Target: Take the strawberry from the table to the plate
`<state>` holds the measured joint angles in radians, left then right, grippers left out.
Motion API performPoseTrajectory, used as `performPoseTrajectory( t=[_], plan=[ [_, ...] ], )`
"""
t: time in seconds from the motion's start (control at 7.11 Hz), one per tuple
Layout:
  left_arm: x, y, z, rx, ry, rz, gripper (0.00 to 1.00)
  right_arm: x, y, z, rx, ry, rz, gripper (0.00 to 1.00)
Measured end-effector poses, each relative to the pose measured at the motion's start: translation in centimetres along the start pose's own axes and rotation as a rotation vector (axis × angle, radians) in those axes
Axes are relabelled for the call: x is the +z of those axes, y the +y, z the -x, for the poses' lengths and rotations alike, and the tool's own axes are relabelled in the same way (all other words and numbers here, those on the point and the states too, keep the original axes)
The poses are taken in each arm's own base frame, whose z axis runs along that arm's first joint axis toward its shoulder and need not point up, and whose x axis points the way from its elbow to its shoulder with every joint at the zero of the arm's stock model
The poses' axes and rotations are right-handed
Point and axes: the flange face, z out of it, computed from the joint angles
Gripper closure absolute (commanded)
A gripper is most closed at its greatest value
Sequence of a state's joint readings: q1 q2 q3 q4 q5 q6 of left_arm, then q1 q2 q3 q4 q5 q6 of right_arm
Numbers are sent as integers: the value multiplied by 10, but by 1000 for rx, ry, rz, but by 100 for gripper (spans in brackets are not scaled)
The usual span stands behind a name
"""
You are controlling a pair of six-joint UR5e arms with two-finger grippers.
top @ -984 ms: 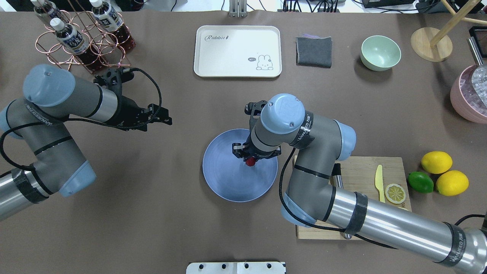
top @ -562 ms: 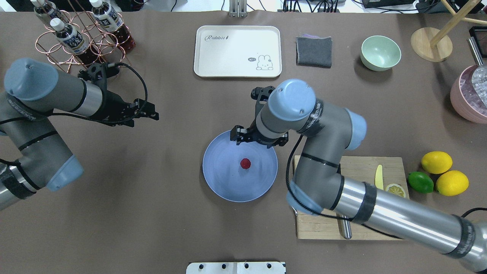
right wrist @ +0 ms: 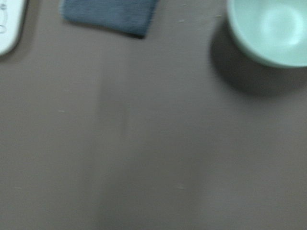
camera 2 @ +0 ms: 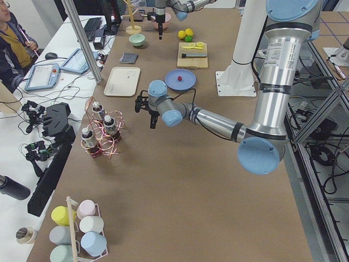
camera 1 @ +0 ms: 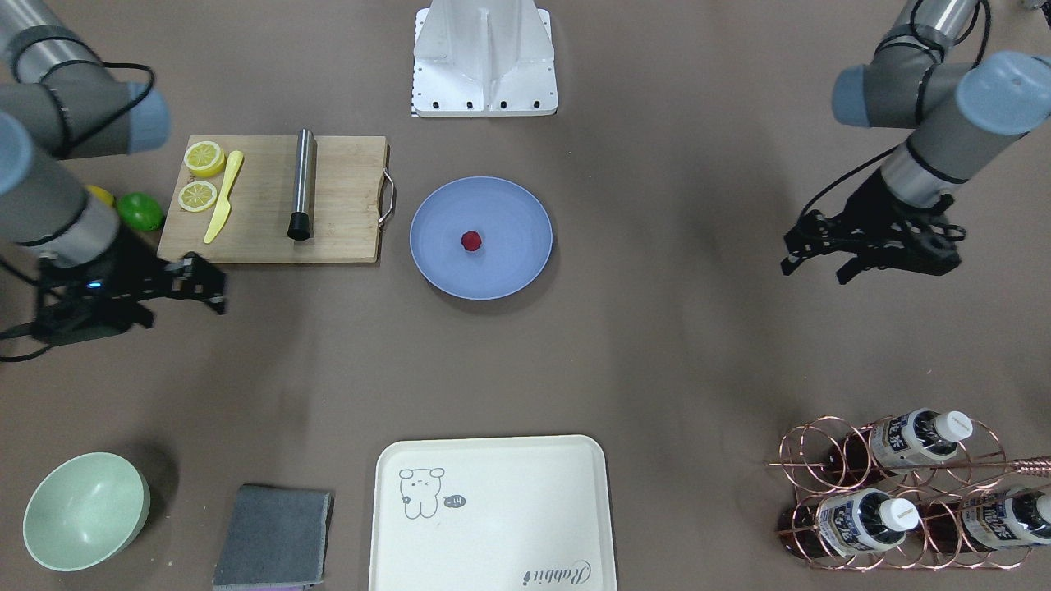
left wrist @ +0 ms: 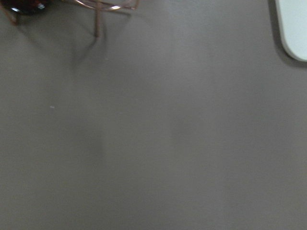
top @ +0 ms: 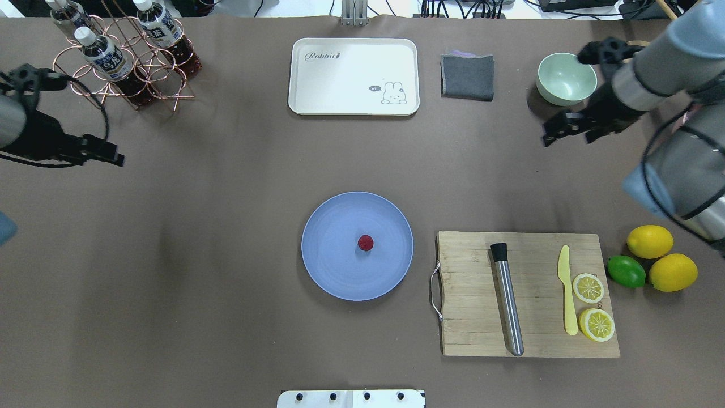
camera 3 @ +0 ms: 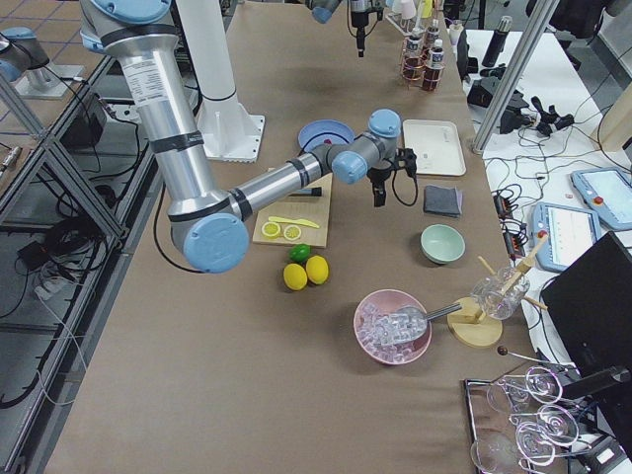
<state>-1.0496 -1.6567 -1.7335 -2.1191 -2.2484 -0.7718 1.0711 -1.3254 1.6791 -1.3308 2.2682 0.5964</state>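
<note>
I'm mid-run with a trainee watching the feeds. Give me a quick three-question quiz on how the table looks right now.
1. True or false: the strawberry lies on the plate.
2. What lies on the cutting board beside the yellow knife? A) two lemon halves B) a lime C) a bottle
3. Which gripper is nearer the green bowl?
Key: 1 true; 2 A; 3 the right gripper.
</note>
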Motion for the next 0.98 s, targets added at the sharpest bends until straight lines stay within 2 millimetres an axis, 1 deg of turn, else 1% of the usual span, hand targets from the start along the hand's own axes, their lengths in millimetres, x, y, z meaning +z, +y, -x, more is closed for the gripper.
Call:
performPoseTrajectory(
  t=[0.14,0.28,0.42,0.56,0.7,0.84,0.98],
  plan=[
    [-30,-1,52,46,-24,17,6,-16,10,-97,-46,27,22,0],
    [-56,3,99,79,-48,46,6,-29,30,-192,-83,42,47,0],
    [-74,10,136,102,-71,79,5,-41,57,-266,-98,48,57,0],
    [-92,17,170,117,-95,114,3,-51,82,-318,-89,54,55,0],
    [-111,22,197,134,-112,139,3,-57,96,-342,-75,60,51,0],
    [-128,27,218,141,-122,148,3,-60,101,-350,-68,65,48,0],
    [-138,33,231,133,-128,147,3,-62,100,-352,-66,68,43,0]
  ],
)
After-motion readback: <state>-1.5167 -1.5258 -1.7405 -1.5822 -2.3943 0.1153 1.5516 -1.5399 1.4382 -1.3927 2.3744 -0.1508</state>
